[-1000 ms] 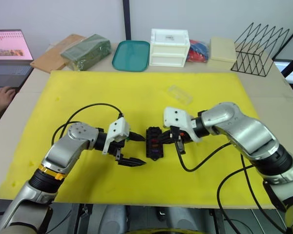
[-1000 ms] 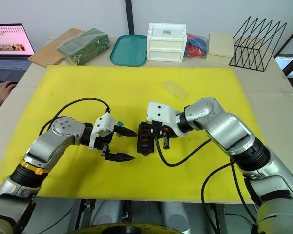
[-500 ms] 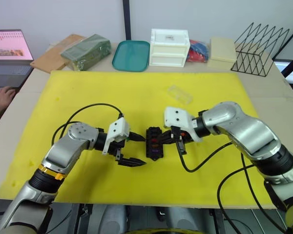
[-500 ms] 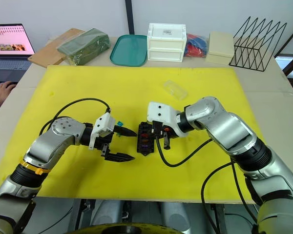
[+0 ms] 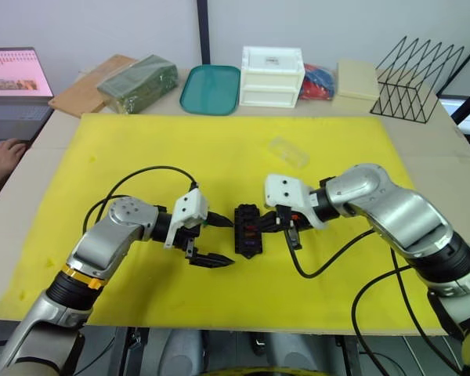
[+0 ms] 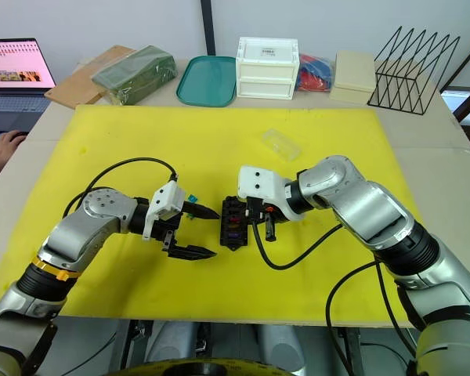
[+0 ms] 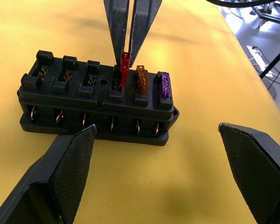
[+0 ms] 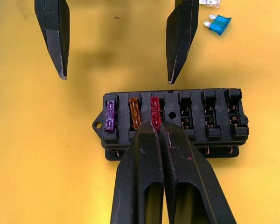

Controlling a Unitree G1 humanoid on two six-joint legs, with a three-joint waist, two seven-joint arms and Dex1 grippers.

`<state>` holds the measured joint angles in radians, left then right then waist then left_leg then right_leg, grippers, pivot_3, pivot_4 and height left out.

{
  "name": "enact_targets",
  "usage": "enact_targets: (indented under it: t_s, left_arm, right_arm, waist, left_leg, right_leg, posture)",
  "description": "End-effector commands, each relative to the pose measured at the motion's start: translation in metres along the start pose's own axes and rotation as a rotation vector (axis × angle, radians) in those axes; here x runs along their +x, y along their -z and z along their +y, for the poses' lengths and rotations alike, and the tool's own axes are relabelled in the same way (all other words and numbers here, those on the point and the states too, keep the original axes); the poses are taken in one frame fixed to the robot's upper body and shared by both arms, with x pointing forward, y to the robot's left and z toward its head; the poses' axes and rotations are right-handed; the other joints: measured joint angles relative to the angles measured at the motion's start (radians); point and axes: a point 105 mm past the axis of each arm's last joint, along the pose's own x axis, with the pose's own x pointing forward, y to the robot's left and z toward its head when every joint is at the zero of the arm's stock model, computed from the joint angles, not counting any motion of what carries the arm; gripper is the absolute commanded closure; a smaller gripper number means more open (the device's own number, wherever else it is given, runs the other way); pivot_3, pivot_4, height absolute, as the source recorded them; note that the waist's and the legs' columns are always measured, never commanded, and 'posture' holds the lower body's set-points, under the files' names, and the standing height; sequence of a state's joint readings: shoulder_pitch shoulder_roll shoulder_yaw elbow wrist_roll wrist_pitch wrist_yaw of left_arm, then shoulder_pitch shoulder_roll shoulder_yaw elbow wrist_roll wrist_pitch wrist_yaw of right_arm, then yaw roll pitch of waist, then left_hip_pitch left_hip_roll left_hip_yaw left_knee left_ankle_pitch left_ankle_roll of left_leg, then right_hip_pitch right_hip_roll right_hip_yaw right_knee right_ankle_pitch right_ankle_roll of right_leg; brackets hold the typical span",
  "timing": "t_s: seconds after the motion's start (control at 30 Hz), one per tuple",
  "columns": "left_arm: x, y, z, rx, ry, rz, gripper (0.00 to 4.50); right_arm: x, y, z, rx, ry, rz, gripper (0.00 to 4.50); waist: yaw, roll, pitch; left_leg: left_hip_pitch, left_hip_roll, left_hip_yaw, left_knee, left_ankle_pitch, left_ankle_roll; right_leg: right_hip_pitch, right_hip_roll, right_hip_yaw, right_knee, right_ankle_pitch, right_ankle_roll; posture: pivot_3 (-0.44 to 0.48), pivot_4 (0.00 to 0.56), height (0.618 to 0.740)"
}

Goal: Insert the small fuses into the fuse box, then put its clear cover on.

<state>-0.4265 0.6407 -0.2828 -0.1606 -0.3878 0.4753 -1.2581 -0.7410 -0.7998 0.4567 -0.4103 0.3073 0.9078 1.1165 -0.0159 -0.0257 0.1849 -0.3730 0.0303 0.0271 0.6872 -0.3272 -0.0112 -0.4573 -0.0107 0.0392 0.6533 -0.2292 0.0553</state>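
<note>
Fuse box (image 8: 172,120), no legible label, R gripper (image 8: 157,128) pinching red fuse (image 8: 155,110)

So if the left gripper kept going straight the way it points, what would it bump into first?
Probably the fuse box. The open left gripper points right at its side, with only bare yellow mat between. Its fingers look spread nearly as wide as the box.

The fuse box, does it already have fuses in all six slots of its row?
No. The fuse box holds three fuses, purple, orange and red; three slots stand empty.
</note>
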Motion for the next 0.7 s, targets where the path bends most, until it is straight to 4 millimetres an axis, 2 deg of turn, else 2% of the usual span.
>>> enact_targets:
  t_s: [0.03,0.33,0.7]
  left_arm:
    - [0.0010,-0.0068,-0.0035,0.035,0.008,-0.013,0.01]
    - [0.0016,-0.0063,-0.0041,0.032,0.011,-0.014,0.01]
    - [0.0018,-0.0059,-0.0043,0.034,0.009,-0.013,0.01]
  right_arm:
    - [-0.0030,-0.0087,-0.0027,-0.040,0.021,-0.015,4.50]
    - [-0.0042,-0.0126,-0.0060,-0.040,0.036,-0.028,4.50]
    - [-0.0020,-0.0039,-0.0006,-0.046,0.009,0.022,4.50]
  waist:
    - [0.000,0.000,0.000]
    - [0.000,0.000,0.000]
    - [0.000,0.000,0.000]
  left_leg:
    - [0.000,0.000,0.000,0.000,0.000,0.000]
    - [0.000,0.000,0.000,0.000,0.000,0.000]
    - [0.000,0.000,0.000,0.000,0.000,0.000]
  right_leg:
    - [0.000,0.000,0.000,0.000,0.000,0.000]
    - [0.000,0.000,0.000,0.000,0.000,0.000]
    - [0.000,0.000,0.000,0.000,0.000,0.000]
  posture:
    - [0.000,0.150,0.740]
    - [0.000,0.150,0.740]
    - [0.000,0.150,0.740]
